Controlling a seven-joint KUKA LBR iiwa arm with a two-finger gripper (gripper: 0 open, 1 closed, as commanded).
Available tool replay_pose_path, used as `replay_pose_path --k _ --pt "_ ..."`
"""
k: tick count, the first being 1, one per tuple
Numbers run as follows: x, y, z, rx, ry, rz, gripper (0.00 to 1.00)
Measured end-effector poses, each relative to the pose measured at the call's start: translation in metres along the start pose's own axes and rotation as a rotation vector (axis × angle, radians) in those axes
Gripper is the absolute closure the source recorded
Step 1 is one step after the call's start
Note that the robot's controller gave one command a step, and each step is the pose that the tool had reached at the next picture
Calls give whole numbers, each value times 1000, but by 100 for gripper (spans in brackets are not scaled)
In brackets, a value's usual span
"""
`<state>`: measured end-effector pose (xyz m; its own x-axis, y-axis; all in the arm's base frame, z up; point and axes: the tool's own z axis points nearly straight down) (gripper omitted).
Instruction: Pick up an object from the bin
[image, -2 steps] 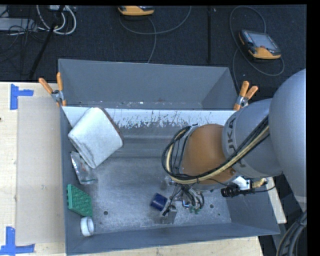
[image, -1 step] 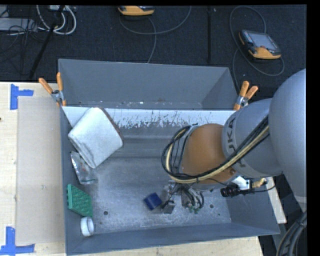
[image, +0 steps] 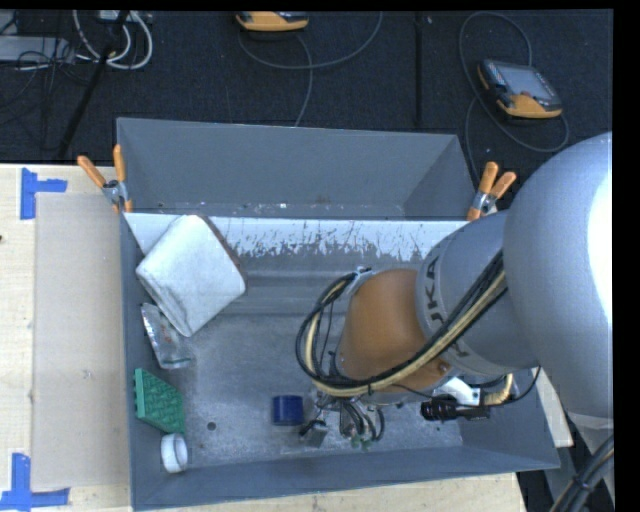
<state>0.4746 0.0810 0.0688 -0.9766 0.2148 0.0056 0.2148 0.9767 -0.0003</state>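
Note:
My gripper (image: 338, 422) is low over the bin's front floor, right of the middle, mostly hidden under the arm's orange cover and cables. A small blue block (image: 288, 408) lies on the floor just to its left, close beside it. Whether the two touch I cannot tell. A small dark bit (image: 313, 431) shows at the gripper's lower left edge, and I cannot tell if it is a loose thing or part of the gripper.
A white folded cloth (image: 191, 272) leans in the back left corner. Below it lie a clear plastic piece (image: 163, 336), a green ridged pad (image: 158, 398) and a small white cap (image: 174, 453) along the left wall. The arm covers the bin's right half.

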Motion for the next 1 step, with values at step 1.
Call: replay_pose_path --k 1 --pt "6 4 -12 0 -4 40 100"
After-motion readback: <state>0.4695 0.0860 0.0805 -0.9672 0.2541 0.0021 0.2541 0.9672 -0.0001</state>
